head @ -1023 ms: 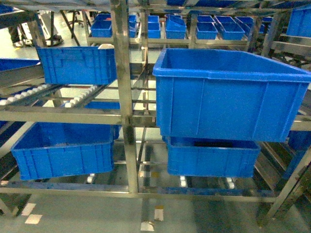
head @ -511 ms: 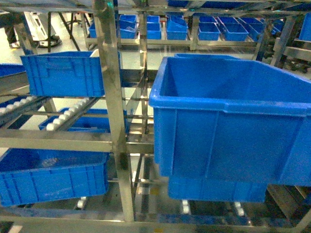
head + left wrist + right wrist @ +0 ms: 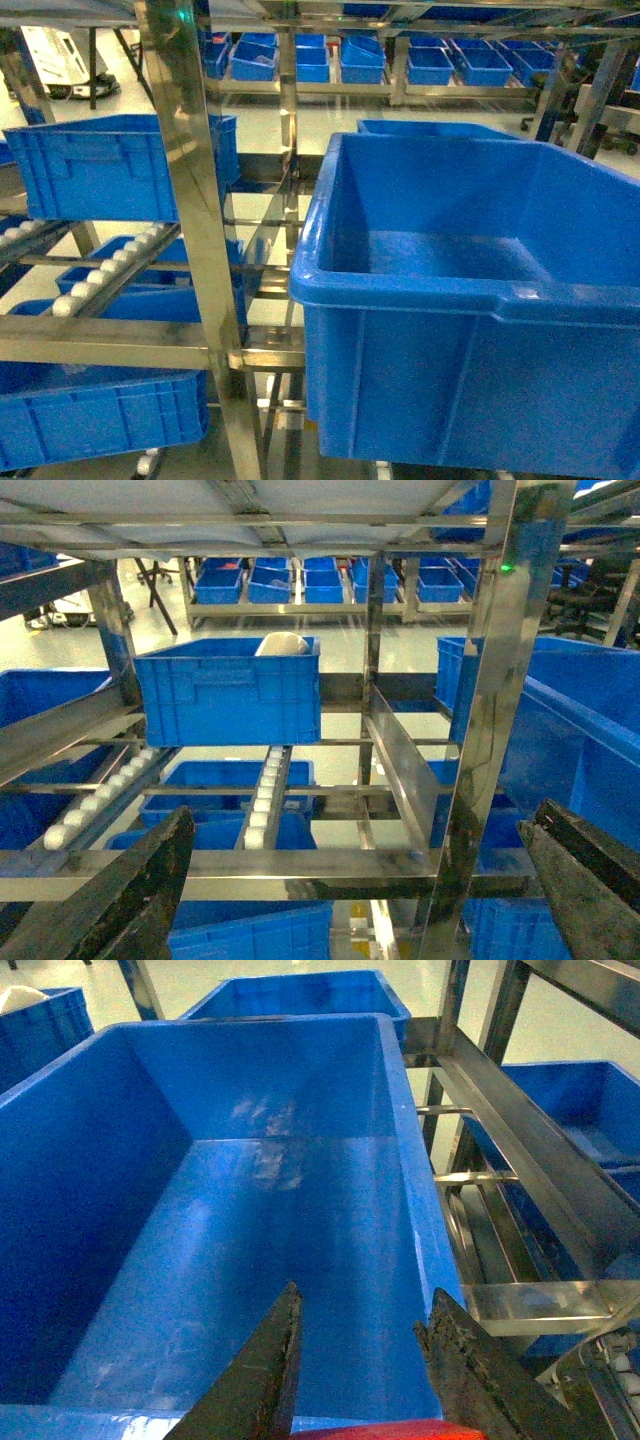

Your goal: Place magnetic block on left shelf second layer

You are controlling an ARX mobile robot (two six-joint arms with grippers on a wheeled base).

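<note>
The rack looms ahead, a big crate lies just beyond and below the right end effector, which pinches the red block at its base, the left end effector gapes empty, so placing remains.

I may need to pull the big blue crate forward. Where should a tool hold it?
Probably its thick front rim, from above: one finger inside, one outside. The crate is open-topped and far too wide to span.

Right hand gripping magnetic block, above blue crate
</note>
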